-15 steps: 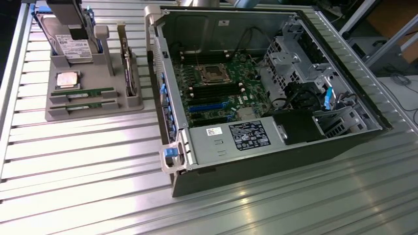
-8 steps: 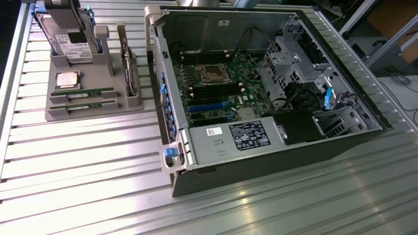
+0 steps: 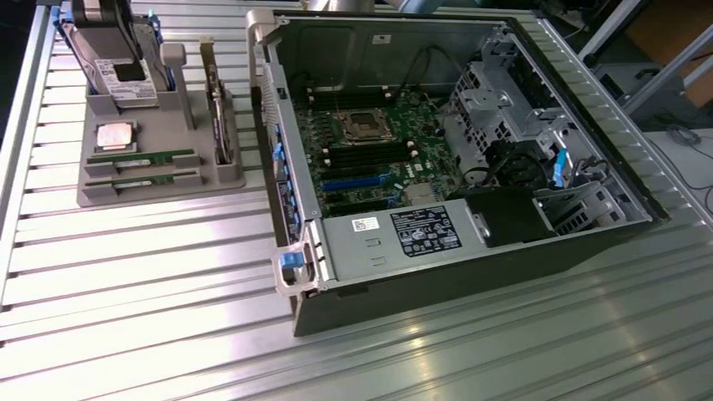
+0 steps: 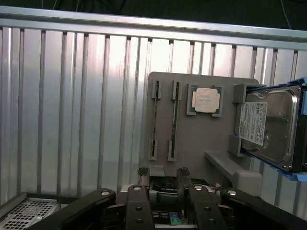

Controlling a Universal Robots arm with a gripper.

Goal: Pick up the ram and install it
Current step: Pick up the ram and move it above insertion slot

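The table (image 3: 167,292) was a metal surface of long parallel ribbed slats, pale and shiny, with bright light glaring off it in broad patches and a raised rail along its edge at the exterior view's left. A flat grey holder tray (image 3: 167,194) lay directly on the slats toward the far corner on that same side. Just beside it, toward the exterior view's right, a dark computer case (image 3: 446,280) lay on its side with its open face turned upward.
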